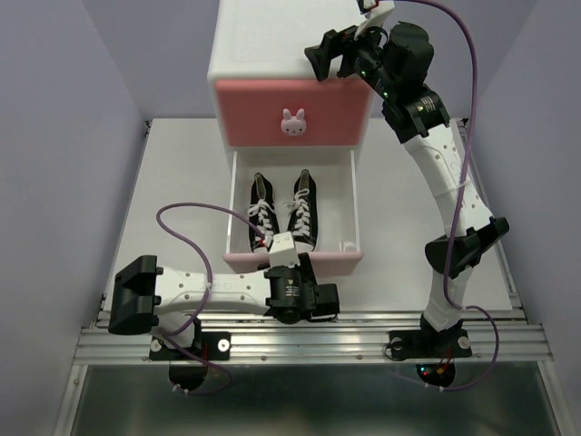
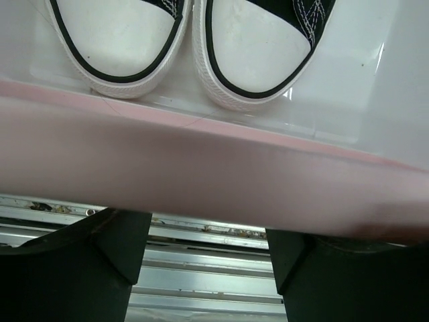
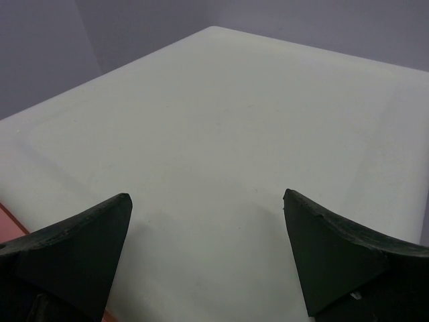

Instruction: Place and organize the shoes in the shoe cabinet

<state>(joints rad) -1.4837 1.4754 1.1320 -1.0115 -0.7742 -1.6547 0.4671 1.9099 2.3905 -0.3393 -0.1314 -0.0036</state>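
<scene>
A pair of black canvas sneakers (image 1: 302, 213) with white toe caps lies side by side in the pulled-out pale pink lower drawer (image 1: 331, 261) of the white plastic cabinet (image 1: 263, 41), toes just beyond the left gripper (image 2: 208, 235); its darker pink upper drawer (image 1: 254, 113) is shut.

Two shoes (image 1: 261, 216) lie side by side in the lower drawer (image 1: 336, 261), before the cabinet (image 1: 272, 41).

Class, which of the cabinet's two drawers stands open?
The lower drawer, pale pink fronted, pulled out with the black sneakers showing inside. The upper drawer, darker pink with the bunny knob, sits flush and shut.
</scene>
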